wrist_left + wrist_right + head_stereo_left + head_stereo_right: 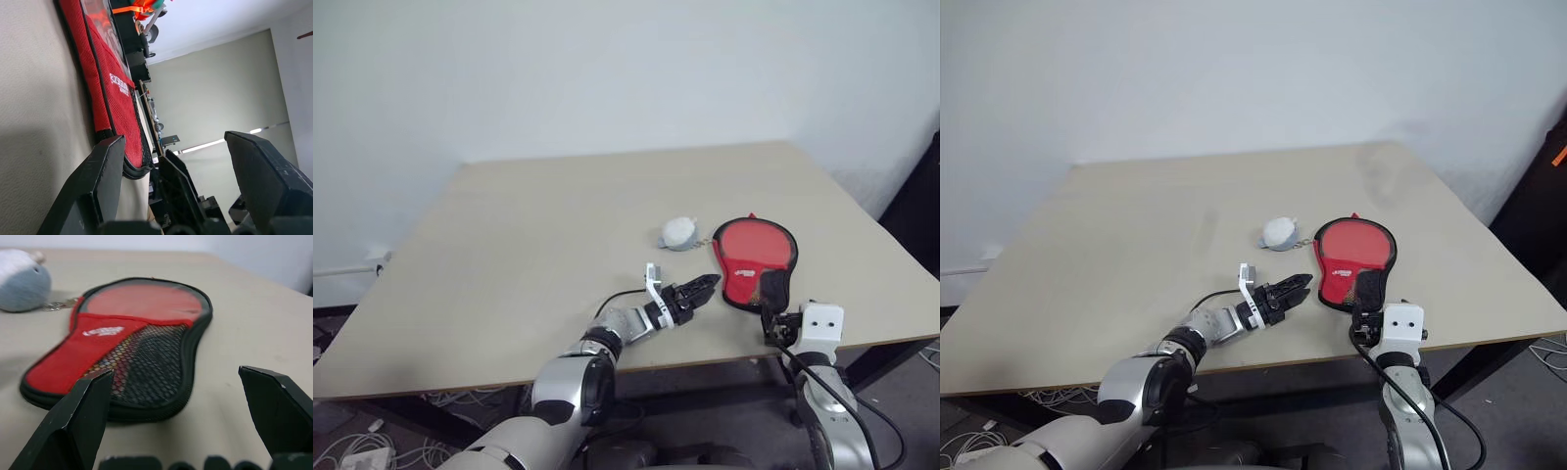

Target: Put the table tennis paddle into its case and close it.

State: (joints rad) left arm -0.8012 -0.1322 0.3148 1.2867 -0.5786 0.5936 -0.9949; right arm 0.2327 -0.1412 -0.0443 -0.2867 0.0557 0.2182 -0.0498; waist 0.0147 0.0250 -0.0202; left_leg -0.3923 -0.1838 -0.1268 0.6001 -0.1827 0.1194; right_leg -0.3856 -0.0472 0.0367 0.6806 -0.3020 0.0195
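At the near right edge of the table (509,255), the case (756,257) lies flat, round red end away from you, black mesh handle end toward you, its grey-white plush toy on a chain just beside it. The paddle appears to sit inside already, a smooth red face showing at the round end in the right wrist view, so you are likely at the closing step, though whether the zip is drawn cannot be told. Your left gripper (707,285) reaches in low from the left, roughly level, jaws well apart and holding nothing, tips just beside the case's left edge. Your right gripper (178,423) sits low at the handle end, pointing along the case, jaws wide and empty. Next you would need to pin the case with one gripper and find the zip pull with the other.
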